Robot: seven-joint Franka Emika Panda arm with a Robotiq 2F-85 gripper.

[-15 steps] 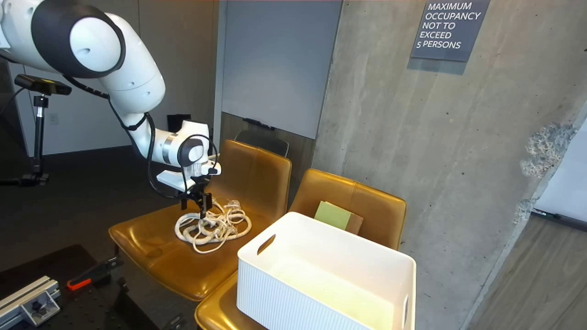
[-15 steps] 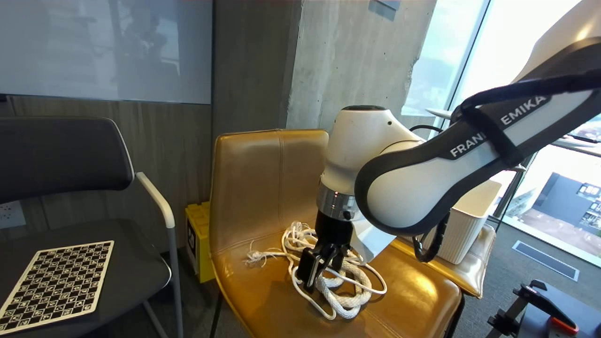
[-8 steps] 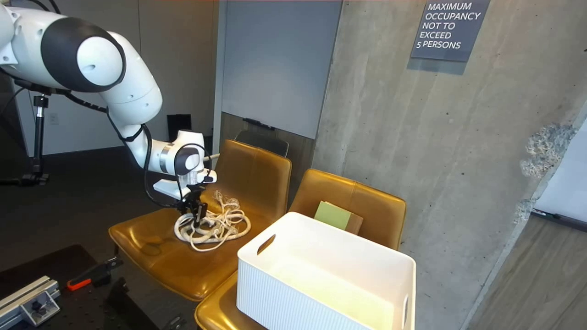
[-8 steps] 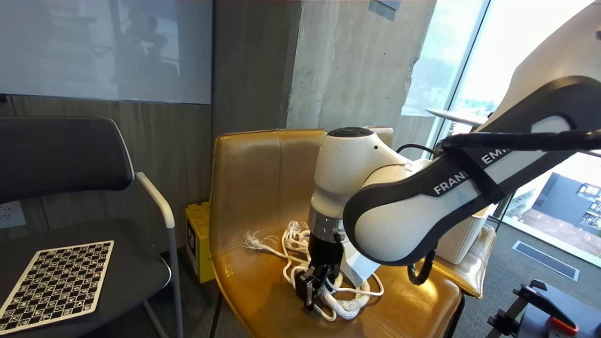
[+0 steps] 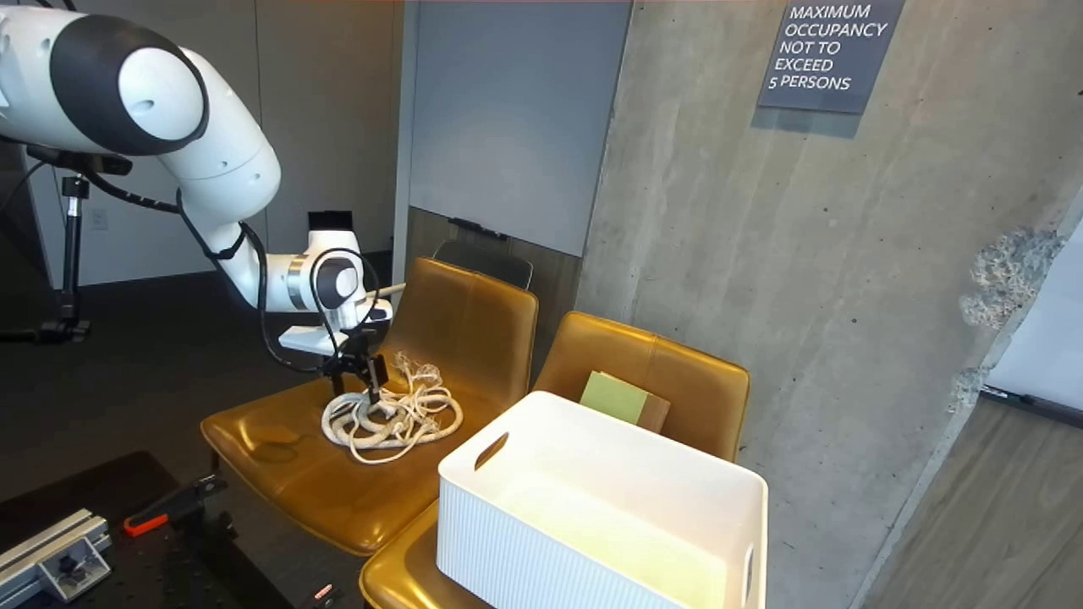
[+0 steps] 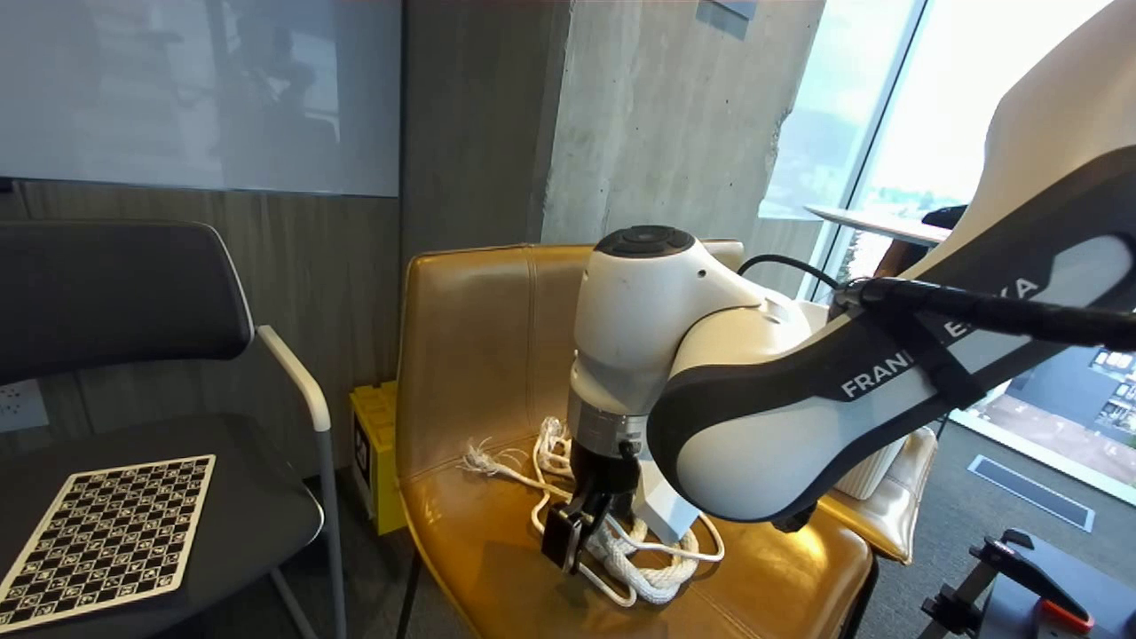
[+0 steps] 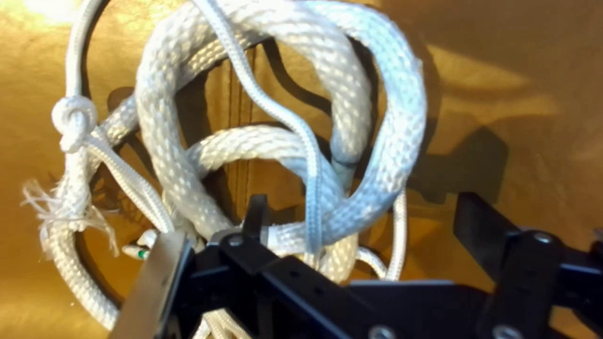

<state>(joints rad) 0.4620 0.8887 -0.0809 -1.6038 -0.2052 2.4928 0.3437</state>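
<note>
A bundle of white rope (image 5: 398, 423), thick coils with thinner cord and frayed ends, lies on the seat of a tan leather chair (image 5: 279, 440). It shows also in an exterior view (image 6: 657, 577) and in the wrist view (image 7: 395, 108). My black gripper (image 5: 356, 391) points down over the rope, and it shows in an exterior view (image 6: 587, 537). In the wrist view the gripper (image 7: 362, 221) has its fingers wide apart, with rope visible between and below them. One fingertip overlaps a thick coil in that view; I cannot tell whether it touches. Nothing is clamped.
A white ribbed bin (image 5: 541, 541) stands on the neighbouring tan chair (image 5: 558, 355), with a green and brown block (image 5: 622, 402) behind it. A black chair (image 6: 124, 293) bears a checkered board (image 6: 115, 532). A yellow box (image 6: 382, 453) stands behind the rope's chair.
My gripper went down toward the rope, then rose a little and turned. It has shifted only slightly sideways. A frayed rope end has shifted slightly; the rest of the rope lies much the same.
</note>
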